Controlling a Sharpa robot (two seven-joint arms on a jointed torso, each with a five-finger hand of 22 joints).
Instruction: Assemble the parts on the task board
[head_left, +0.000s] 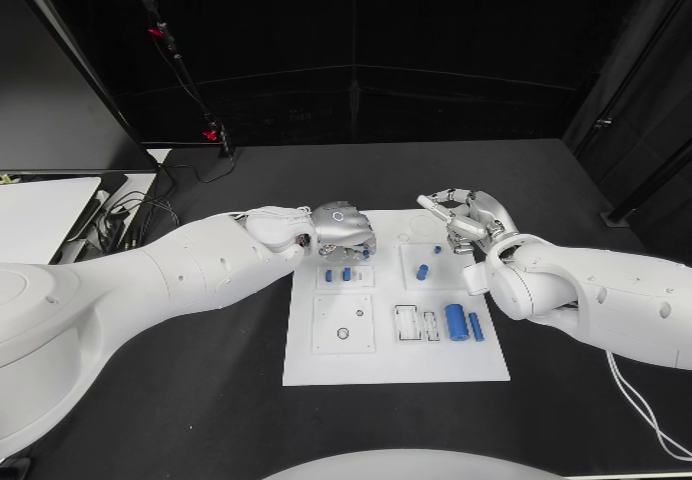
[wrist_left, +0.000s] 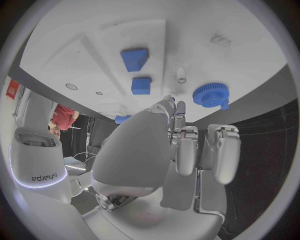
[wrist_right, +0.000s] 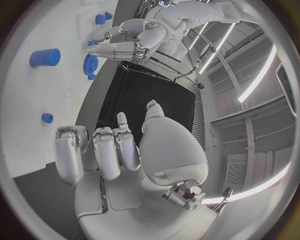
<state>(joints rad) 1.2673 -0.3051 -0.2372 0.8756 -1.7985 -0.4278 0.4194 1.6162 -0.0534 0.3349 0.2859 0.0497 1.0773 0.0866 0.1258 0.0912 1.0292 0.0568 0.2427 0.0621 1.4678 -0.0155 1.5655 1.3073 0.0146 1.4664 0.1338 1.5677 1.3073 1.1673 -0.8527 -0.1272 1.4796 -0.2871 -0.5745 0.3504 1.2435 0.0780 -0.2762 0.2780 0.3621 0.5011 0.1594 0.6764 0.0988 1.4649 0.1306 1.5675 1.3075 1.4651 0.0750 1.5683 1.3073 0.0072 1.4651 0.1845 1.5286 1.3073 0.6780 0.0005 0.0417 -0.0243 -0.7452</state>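
Task board (head_left: 392, 360) at desk (head_left: 216, 420) centre; left hand (head_left: 343, 232) over board's far-left corner, fingers curled, holding a blue part; right hand (head_left: 464, 220) at far-right corner, fingers spread, empty; blue gear (wrist_left: 209, 95) beyond left fingertips; blue cylinder (head_left: 456, 320) lies near-right on board.

1. The left hand (wrist_left: 181, 150) hangs above the task board (wrist_left: 94, 45), fingers (wrist_left: 186, 150) curled and holding a blue part.
2. Two blue square parts (wrist_left: 134, 59) lie on the board.
3. A blue gear (wrist_left: 209, 95) sits near the fingertips.

Left robot hand (head_left: 343, 229) holding a blue part, right robot hand (head_left: 464, 217) empty, fingers apart
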